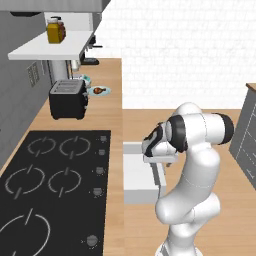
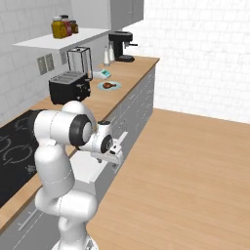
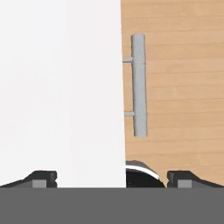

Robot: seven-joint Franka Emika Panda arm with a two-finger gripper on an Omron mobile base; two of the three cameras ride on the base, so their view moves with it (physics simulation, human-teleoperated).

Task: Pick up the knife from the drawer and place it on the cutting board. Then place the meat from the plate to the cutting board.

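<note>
Knife retrieval comes first, yet the green-handled knife cannot be made out anywhere; the pale floor of the drawer (image 1: 136,175) in the hand view looks bare, so it probably lies deeper in, hidden by the arm or outside that narrow view. That drawer stands pulled out from the counter front into the aisle, and the gripper (image 3: 111,178) hangs right above its outer front edge, looking straight down, with the silver bar handle (image 3: 138,85) just beyond the front panel over the wooden floor. Its two fingertips (image 3: 41,178) sit wide apart at either side of the hand view, with nothing between them. To do this step well, I would judge that the hand should travel back over the drawer interior toward the counter until the knife comes into sight, then line the spread jaws across the handle rather than along it, descend straight, and close only once both fingers flank it. Far along the counter, the meat (image 1: 99,90) rests on the plate (image 1: 106,91) just right of the black toaster (image 1: 68,99); I cannot pick out the cutting board.
</note>
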